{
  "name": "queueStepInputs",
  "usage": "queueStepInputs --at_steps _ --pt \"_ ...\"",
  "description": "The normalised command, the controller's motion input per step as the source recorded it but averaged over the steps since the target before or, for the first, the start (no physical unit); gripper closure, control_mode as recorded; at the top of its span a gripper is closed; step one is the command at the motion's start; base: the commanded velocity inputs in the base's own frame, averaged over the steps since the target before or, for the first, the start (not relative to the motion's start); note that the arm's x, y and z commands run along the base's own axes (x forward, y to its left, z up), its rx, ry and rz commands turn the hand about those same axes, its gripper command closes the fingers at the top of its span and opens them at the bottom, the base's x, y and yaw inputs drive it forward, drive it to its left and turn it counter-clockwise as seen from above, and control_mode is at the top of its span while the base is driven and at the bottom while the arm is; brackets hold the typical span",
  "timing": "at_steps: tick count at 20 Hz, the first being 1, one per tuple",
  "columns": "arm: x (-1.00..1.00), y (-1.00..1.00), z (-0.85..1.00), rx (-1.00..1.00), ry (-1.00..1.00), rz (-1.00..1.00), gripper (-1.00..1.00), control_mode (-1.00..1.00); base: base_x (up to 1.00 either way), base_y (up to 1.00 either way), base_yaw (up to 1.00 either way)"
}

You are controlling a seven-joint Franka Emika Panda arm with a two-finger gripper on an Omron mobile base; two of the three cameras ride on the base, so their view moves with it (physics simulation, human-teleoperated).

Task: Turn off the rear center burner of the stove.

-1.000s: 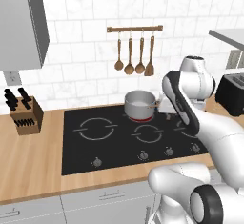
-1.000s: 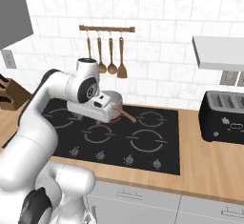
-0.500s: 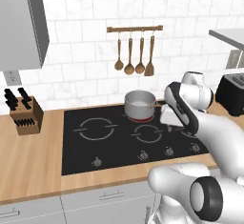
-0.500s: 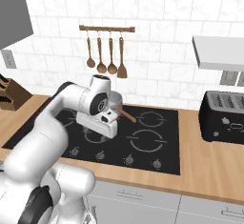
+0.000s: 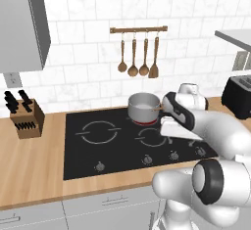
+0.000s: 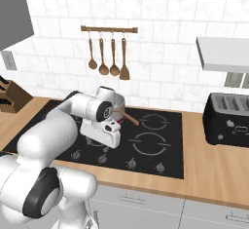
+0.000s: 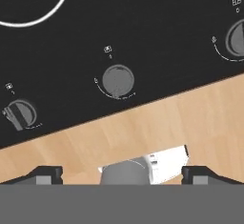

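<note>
The stove (image 5: 83,158) is a wide black glass cooktop with grey rings and a front row of small silver knobs. A small steel saucepan (image 5: 143,106) stands on the rear center burner (image 5: 146,122), whose disc glows red under the pan's front edge. My gripper (image 7: 125,174) is open, its two dark fingertips (image 7: 45,173) far apart and nothing between them. It hangs over the wooden counter strip just in front of the stove (image 7: 143,23), facing a round knob (image 7: 118,81). From the left base view the hand (image 5: 176,128) hovers low over the knob row, right of centre.
Two more knobs (image 7: 19,114) (image 7: 235,37) flank the middle one. A knife block (image 5: 24,119) stands left of the stove and a black toaster (image 6: 228,118) on the right. Wooden utensils (image 5: 138,57) hang on a wall rail. The pan's brown handle (image 6: 129,119) points toward my arm.
My arm has swung down and forward, from beside the saucepan to low over the front knob row. The saucepan and red burner stay as they were.
</note>
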Motion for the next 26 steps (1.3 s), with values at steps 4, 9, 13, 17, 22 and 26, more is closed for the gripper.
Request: queueStepInputs --at_steps 4,9,13,17,22,26 --pt "0.0 -0.01 -0.44 0.0 0.0 0.0 -1.0 -1.0 0.0 0.0 0.0" --pt "0.03 0.0 -0.27 0.0 -0.01 0.0 -1.0 -1.0 0.0 0.0 0.0" --pt "0.1 0.0 -0.32 -0.02 -0.08 0.0 -1.0 -1.0 0.0 0.0 0.0" --pt "0.18 0.0 -0.36 -0.01 -0.1 0.0 -1.0 -1.0 0.0 0.0 0.0" --pt "0.17 0.0 -0.35 -0.06 -0.13 0.0 -1.0 -1.0 0.0 0.0 0.0" --pt "0.11 0.0 -0.19 -0.04 -0.09 0.0 -1.0 -1.0 0.0 0.0 0.0"
